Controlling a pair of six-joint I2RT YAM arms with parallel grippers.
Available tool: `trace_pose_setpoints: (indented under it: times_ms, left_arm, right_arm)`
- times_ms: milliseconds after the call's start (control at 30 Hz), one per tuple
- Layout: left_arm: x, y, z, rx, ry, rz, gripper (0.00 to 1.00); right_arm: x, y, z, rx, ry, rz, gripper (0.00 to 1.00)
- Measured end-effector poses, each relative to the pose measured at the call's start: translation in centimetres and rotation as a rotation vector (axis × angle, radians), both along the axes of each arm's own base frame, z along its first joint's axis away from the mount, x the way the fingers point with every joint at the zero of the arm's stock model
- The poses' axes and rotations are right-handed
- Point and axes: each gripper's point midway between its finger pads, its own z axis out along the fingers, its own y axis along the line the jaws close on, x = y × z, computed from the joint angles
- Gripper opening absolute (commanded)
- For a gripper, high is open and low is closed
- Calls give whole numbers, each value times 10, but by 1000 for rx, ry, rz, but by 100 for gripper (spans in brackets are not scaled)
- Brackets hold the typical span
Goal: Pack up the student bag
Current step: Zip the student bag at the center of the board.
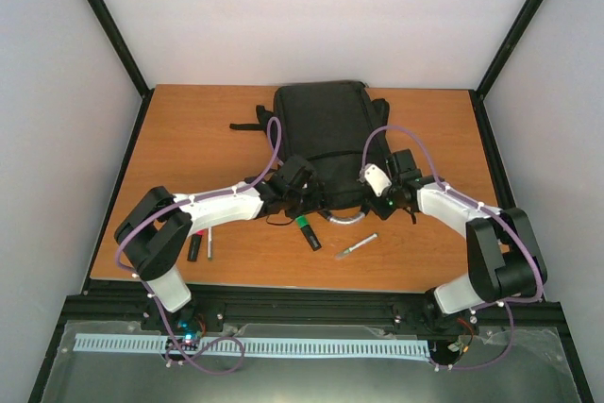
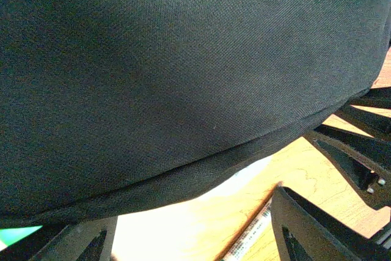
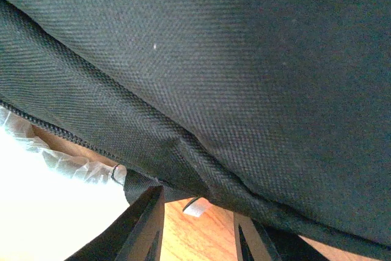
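At the near edge of the student bag (image 1: 321, 125), which is laid flat on the wooden table (image 1: 189, 148), both grippers are held close against the black fabric. The left gripper (image 1: 298, 178) is seen spread wide, its tips hidden by the bag; whether the right gripper (image 1: 379, 184) is clamped on fabric cannot be told.
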Motion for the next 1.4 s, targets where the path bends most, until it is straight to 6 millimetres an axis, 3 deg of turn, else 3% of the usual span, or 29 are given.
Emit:
trace_pose_setpoints:
  times_ms: [433, 633, 1133, 1400]
  left_arm:
    - [0, 0, 0, -1, 0, 0, 70]
    - [0, 0, 0, -1, -1, 0, 70]
    - [0, 0, 0, 0, 0, 0, 72]
    - [7, 7, -12, 58, -10, 29, 71]
  right_arm:
    - [10, -8, -4, -82, -43, -39, 14]
    - [11, -10, 12, -72, -79, -57, 3]
    - [3, -19, 15, -8, -21, -71, 3]
    - [8, -31, 13, -2, -22, -80, 3]
